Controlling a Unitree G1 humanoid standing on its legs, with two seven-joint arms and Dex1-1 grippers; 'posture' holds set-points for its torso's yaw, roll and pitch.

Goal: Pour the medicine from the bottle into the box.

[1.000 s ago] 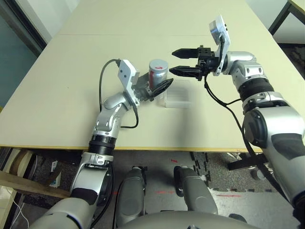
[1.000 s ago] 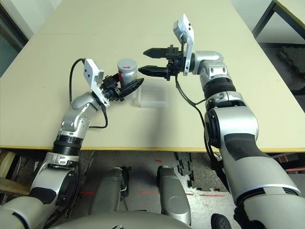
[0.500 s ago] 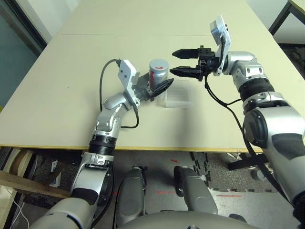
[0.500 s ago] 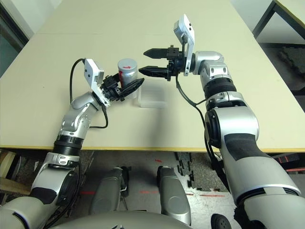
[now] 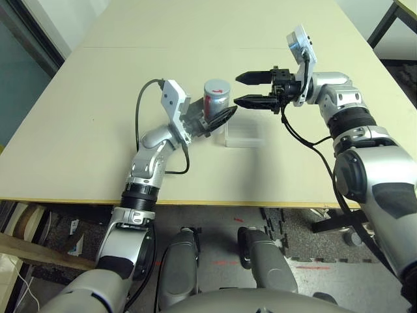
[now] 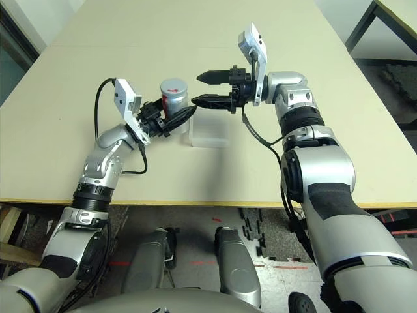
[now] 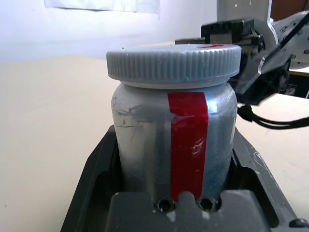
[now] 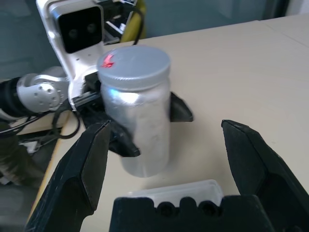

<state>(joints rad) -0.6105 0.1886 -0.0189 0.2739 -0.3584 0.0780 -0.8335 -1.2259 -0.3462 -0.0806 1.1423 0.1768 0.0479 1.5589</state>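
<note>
The bottle [image 5: 216, 98] is silver-grey with a red stripe and a grey screw cap [image 7: 174, 60]. It stands upright just above the table, and my left gripper [image 5: 218, 117] is shut on its lower body. My right gripper [image 5: 241, 89] hangs open just to the right of the cap, one finger above the other and fingertips [image 8: 99, 137] pointing at the bottle without touching it. The box [image 5: 243, 134], a clear shallow tray, lies on the table below the right gripper and beside the bottle. The medicine is hidden inside the capped bottle.
The beige table [image 5: 85, 117] stretches wide on the left and far sides, with a seam [image 5: 117, 47] across the back. A black cable [image 5: 296, 134] loops from my right wrist over the table near the box. A second table's dark leg [image 5: 384, 23] stands at the far right.
My right gripper has shifted slightly and tilted, still open beside the cap. The left gripper and the bottle have not moved.
</note>
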